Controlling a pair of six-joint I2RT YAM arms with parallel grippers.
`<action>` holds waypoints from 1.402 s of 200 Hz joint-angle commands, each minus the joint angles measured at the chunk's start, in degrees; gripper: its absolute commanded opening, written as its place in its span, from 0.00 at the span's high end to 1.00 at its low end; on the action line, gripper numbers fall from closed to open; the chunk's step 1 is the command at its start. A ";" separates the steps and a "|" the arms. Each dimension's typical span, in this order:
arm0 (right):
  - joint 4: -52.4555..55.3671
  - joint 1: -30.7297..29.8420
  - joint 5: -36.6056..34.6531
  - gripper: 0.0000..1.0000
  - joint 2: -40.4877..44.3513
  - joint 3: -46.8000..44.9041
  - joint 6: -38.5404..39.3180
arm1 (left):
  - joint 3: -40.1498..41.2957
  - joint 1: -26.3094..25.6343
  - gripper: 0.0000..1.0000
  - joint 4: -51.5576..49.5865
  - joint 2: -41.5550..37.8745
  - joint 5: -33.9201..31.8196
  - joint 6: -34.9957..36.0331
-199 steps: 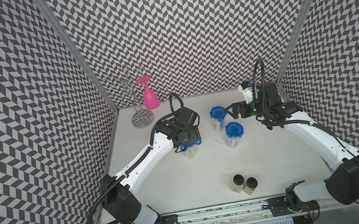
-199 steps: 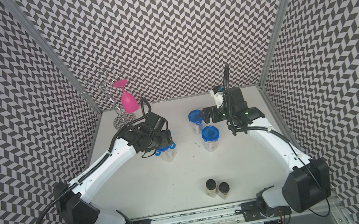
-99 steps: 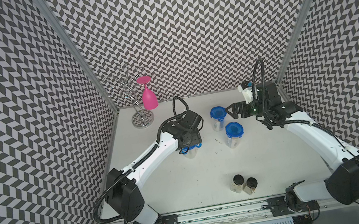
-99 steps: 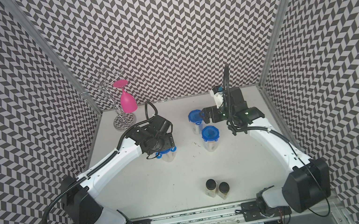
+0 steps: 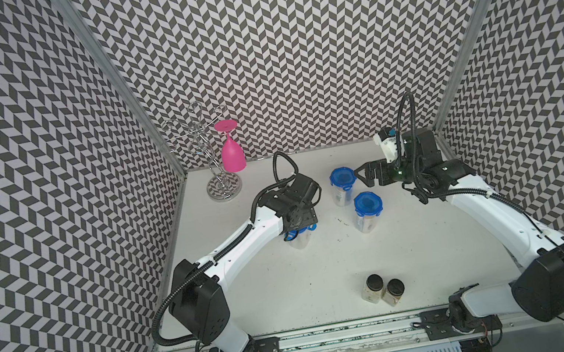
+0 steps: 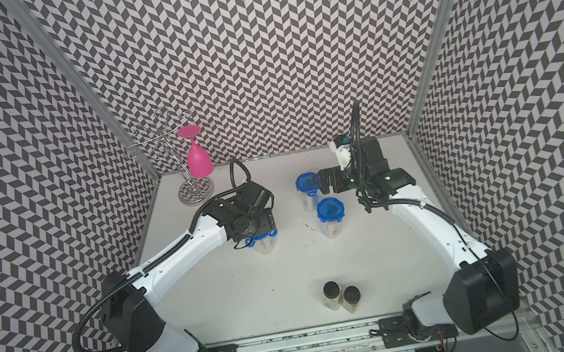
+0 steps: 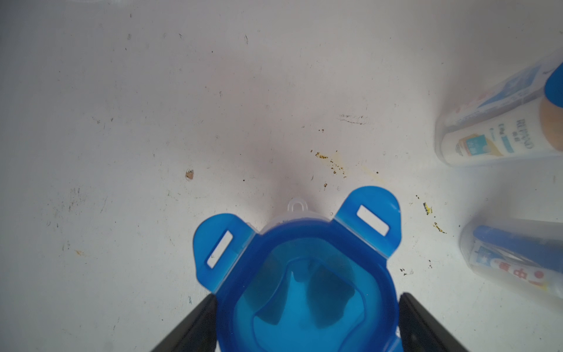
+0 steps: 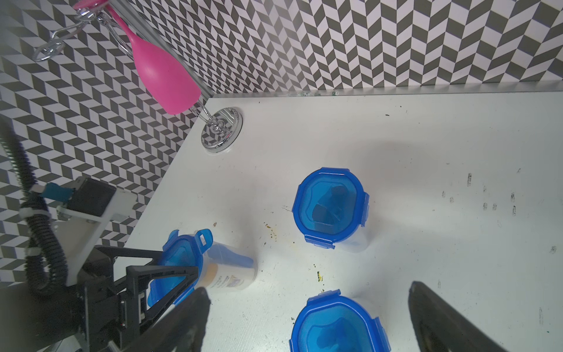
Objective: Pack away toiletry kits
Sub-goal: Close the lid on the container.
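Across the white tabletop [image 5: 328, 274]: toiletry kits in clear tubs.
Left end effector [image 7: 307, 295] clamps the blue lid [image 7: 304, 268] of the left tub [image 5: 299, 242], two tabs unlatched; right end effector [image 8: 307, 289] gapes, released, at 3 o'clock of the rear tub [image 5: 342, 179]; middle tub [image 5: 368, 206] stands at that tub's 5 o'clock; two black-capped jars [image 5: 373, 285] sit toward 6 o'clock.

A pink wine glass [image 5: 232, 152] hangs inverted on a chrome rack [image 5: 224, 189]. Two black-capped jars [image 5: 373, 281] stand well apart from it.
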State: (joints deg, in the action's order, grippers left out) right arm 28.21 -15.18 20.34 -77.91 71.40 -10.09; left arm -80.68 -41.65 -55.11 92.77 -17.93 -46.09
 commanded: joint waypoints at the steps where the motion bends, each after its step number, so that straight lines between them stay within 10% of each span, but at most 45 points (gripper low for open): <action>1: -2.28 0.24 0.14 0.00 1.54 0.85 0.22 | 1.67 -0.35 0.25 0.26 1.22 -1.37 -0.40; 186: -2.59 0.28 0.14 0.00 1.81 0.72 0.10 | 4.09 -0.54 0.22 2.20 -0.47 -2.28 0.76; 280: -2.24 0.24 0.49 0.00 1.67 1.29 0.08 | 2.54 -0.77 0.00 2.13 -2.34 -1.16 2.04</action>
State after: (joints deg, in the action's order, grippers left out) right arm 28.23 -15.18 20.40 -77.91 71.40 -10.09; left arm -77.08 -42.02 -51.79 91.37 -19.20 -44.42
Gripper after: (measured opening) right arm 0.996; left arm 0.995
